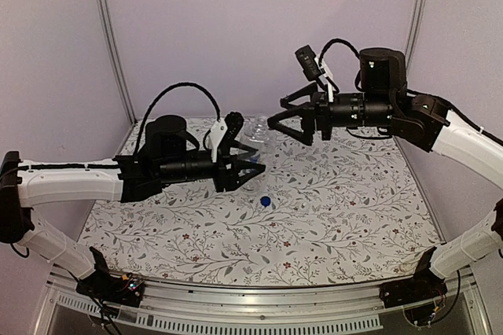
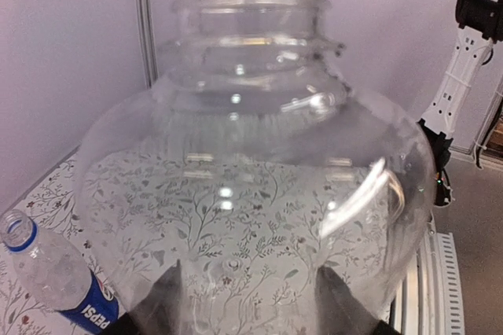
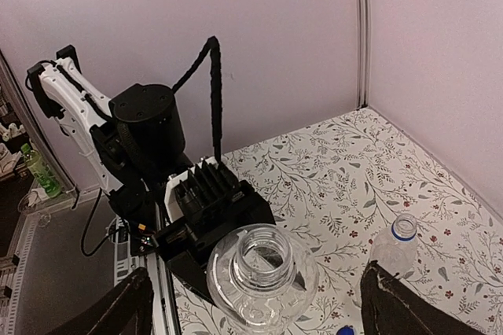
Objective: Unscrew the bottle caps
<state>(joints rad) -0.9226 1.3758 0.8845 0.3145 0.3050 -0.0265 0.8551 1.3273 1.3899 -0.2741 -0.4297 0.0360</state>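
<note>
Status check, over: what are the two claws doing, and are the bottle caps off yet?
Left gripper shut on clear bottle. Right gripper open, facing its bare neck. Labelled bottle uncapped on table, blue cap loose there too. Nothing blocking.

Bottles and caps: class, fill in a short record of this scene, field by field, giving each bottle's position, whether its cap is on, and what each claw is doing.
Clear bottle: gripped by the left claw, mouth open, no cap
Labelled bottle: standing on the table, blue neck ring, no cap
Blue cap: loose on the table, apart from both bottles
Pale cap: loose on the table
Right claw: open, empty, facing the clear bottle's mouth
</note>
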